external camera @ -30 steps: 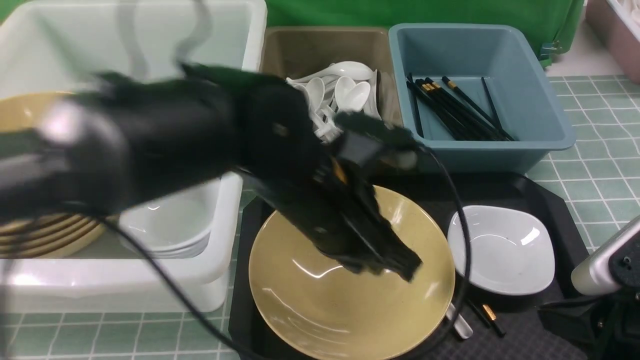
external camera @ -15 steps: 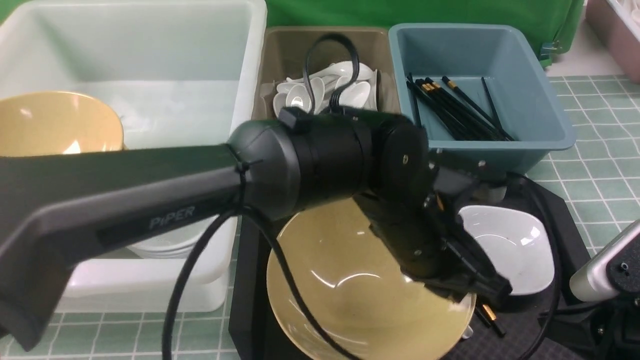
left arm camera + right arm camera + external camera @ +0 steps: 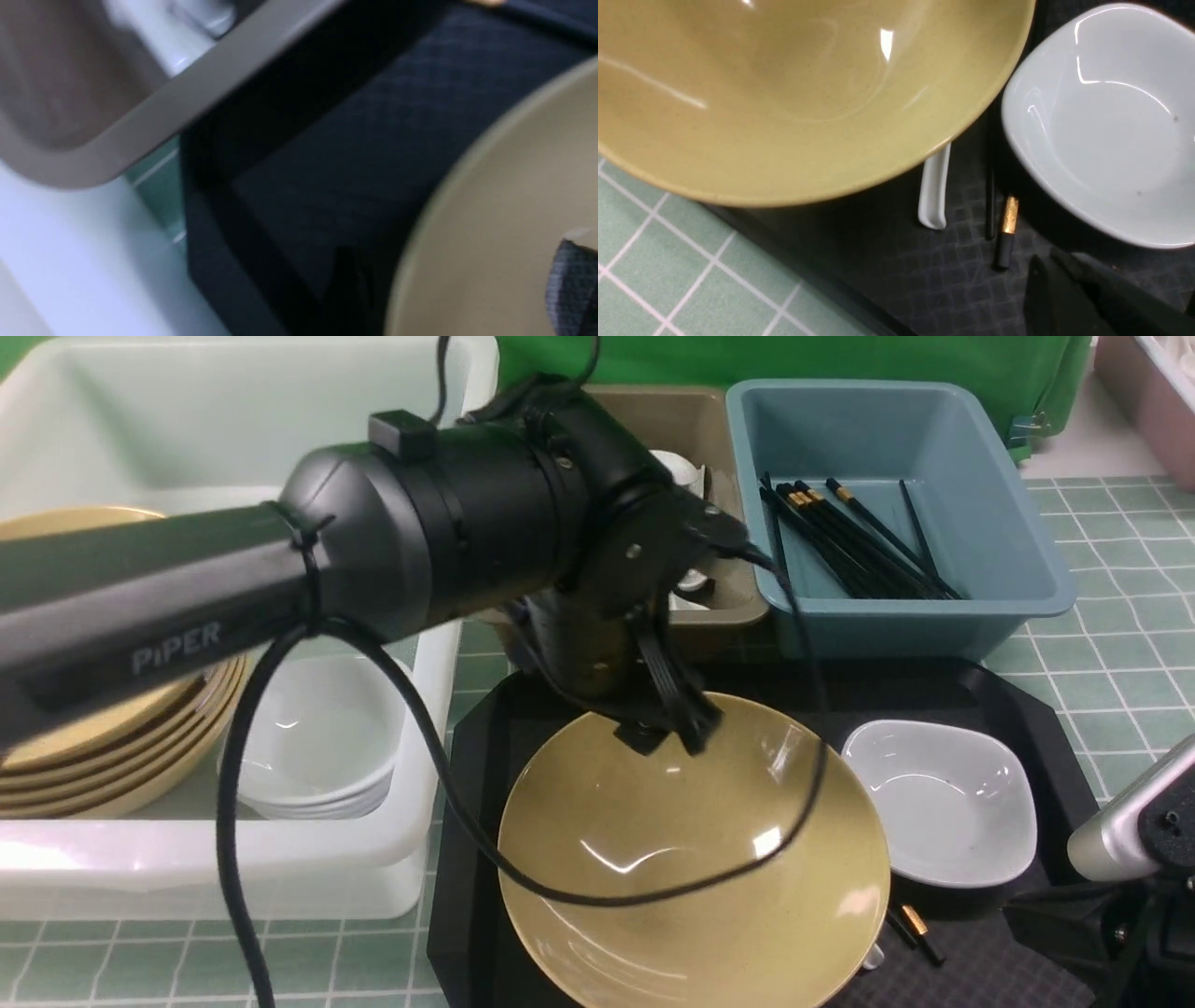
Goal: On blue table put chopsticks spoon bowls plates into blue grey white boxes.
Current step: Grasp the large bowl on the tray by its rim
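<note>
Though partly screened by the left arm [image 3: 420, 541], countable in the front view: three boxes along the far side, with the white tub [image 3: 439, 709] on the left, the olive-grey bin [image 3: 724, 609] in the middle and the blue bin [image 3: 934, 621] on the right. One loose bowl [image 3: 691, 868] on the black tray [image 3: 1027, 709]. A stack of bowls [image 3: 112, 756] in the white tub, number unclear. One loose plate [image 3: 943, 803] on the tray, just right of the bowl. A stack of plates [image 3: 317, 747] in the tub, about three. One spoon [image 3: 934, 186], with only the handle showing. Two tray chopsticks [image 3: 1004, 224]. A bundle of binned chopsticks [image 3: 859, 546], too overlapped to count.

Everything on the blue table [image 3: 1120, 644], pale green-blue tiles with white lines. Green backdrop [image 3: 840, 359] behind.

Binned chopsticks lying diagonally, gold bands at the far-left ends. Tray chopsticks between bowl and plate, long axis near to far, one gold-banded end toward the robot. Spoon scoop hidden under the bowl, handle pointing toward the robot.

Left gripper [image 3: 672, 739] pointing down at the bowl's far rim, jaws spread wide, one finger [image 3: 574, 280] above the bowl, nothing gripped. Right gripper [image 3: 1041, 275] near the tray chopsticks, closed and empty.
</note>
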